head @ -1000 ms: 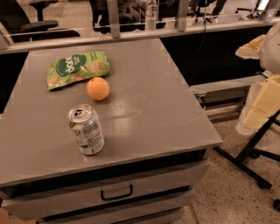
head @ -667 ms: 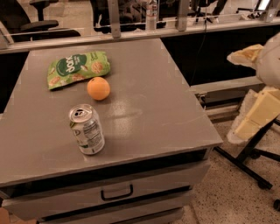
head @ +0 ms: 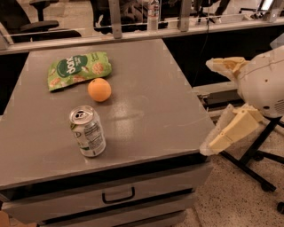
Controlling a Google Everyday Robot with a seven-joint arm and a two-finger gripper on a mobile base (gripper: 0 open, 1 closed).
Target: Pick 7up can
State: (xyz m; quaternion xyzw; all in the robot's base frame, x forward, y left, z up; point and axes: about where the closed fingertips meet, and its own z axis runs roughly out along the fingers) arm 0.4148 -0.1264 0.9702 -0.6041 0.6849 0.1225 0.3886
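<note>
Gripper [head: 209,106]: off the right edge of the table [head: 151,102], hanging over the floor, not above the tabletop. Jaws wide apart, holding nothing. Upper finger [head: 227,65] pointing left toward the table at about tabletop-back height; lower finger [head: 233,131] angled down-left, tip just beside the table's front-right corner, contact with it impossible to judge. Both fingers rooted in a rounded white wrist housing [head: 264,84] at the right frame edge; rest of the arm cut off by the frame. 7up can [head: 88,131]: upright on the front-left part of the table, pull-tab top up, white nutrition label facing the camera, well apart from the gripper, about half the table width between them. Orange [head: 99,89] behind the can, near it but not touching. Green snack bag [head: 79,69] lying flat further back-left, just beside the orange. Right half of the tabletop bare grey. Drawer handle [head: 118,195] on the table's front below the can. Black stand legs [head: 248,162] on the speckled floor under the wrist housing. Office chair [head: 26,17] and bottle [head: 153,13] beyond the rear rail.
</note>
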